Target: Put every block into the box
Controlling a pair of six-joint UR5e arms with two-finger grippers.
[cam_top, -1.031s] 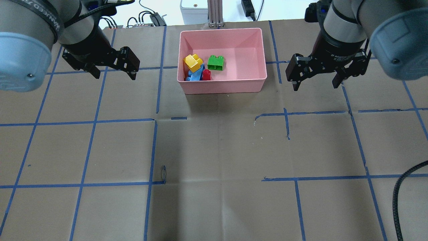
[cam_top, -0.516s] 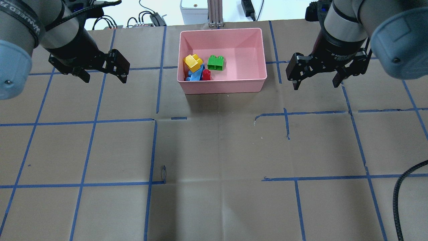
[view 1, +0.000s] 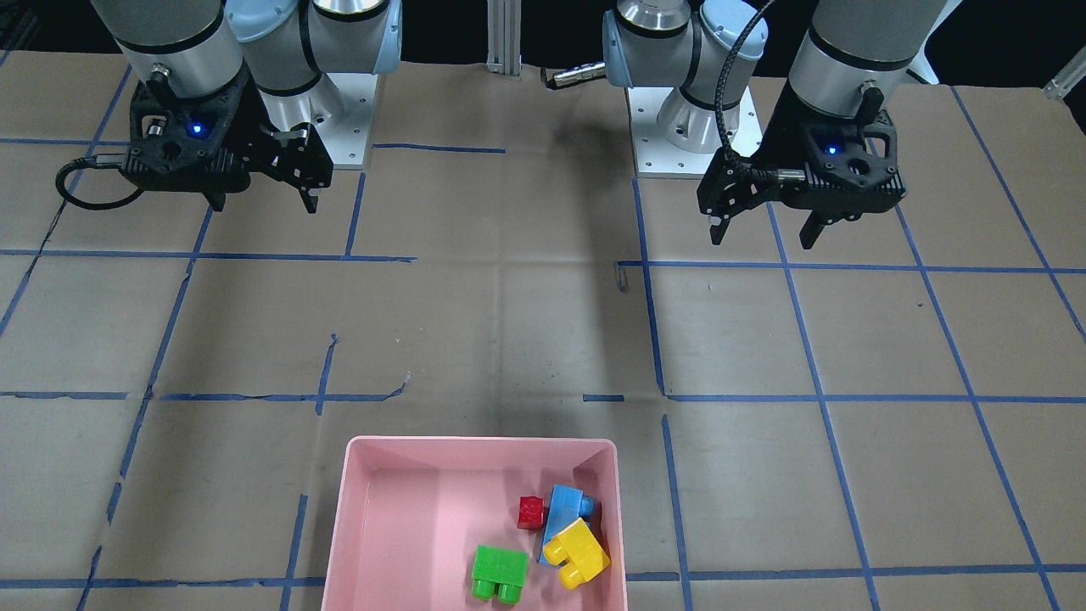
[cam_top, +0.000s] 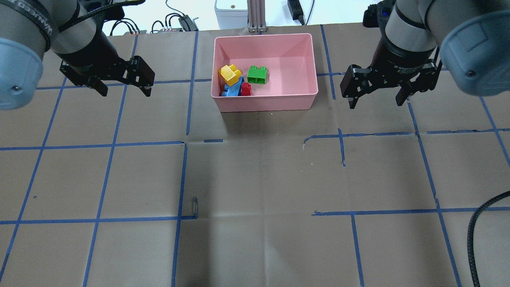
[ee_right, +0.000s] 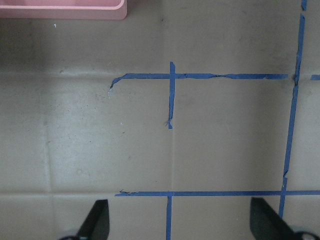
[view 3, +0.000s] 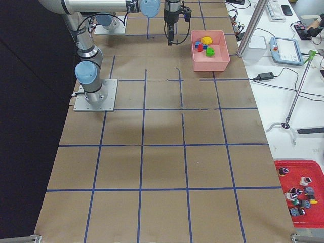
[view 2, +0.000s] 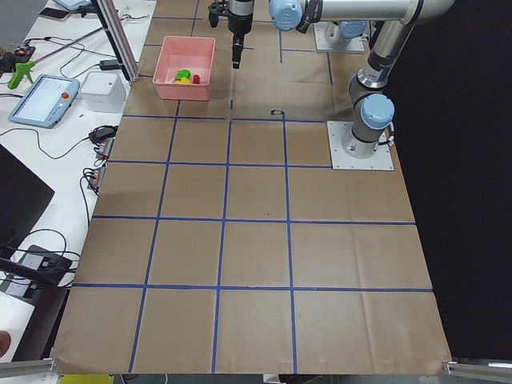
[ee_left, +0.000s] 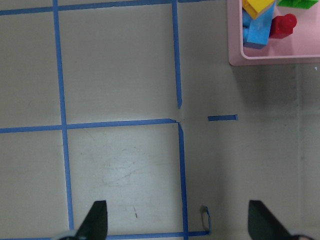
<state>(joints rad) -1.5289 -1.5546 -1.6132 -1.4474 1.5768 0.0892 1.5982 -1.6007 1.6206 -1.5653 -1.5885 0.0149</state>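
Observation:
The pink box (cam_top: 303, 95) stands at the table's far middle. In it lie the yellow brick (cam_top: 230, 74), the light-blue brick (cam_top: 232, 89) under it, the red brick (cam_top: 246, 89) and the green brick (cam_top: 257, 75). The box also shows in the front view (view 1: 365, 526), with the yellow (view 1: 577, 552), blue (view 1: 562, 504), red (view 1: 531, 512) and green (view 1: 499, 574) bricks. My left gripper (cam_top: 124, 89) is open and empty, raised left of the box. My right gripper (cam_top: 375, 101) is open and empty, raised right of it. The left wrist view shows the box's corner (ee_left: 265, 57).
Brown paper with blue tape grid lines (cam_top: 183, 141) covers the table. A black cable (cam_top: 476, 235) curves in at the near right. Cables and a white device (cam_top: 231, 12) lie beyond the far edge. A red tray of parts (view 3: 298, 192) sits off the table.
My left gripper has moved left, away from the box, still open. The right gripper and the bricks have hardly moved.

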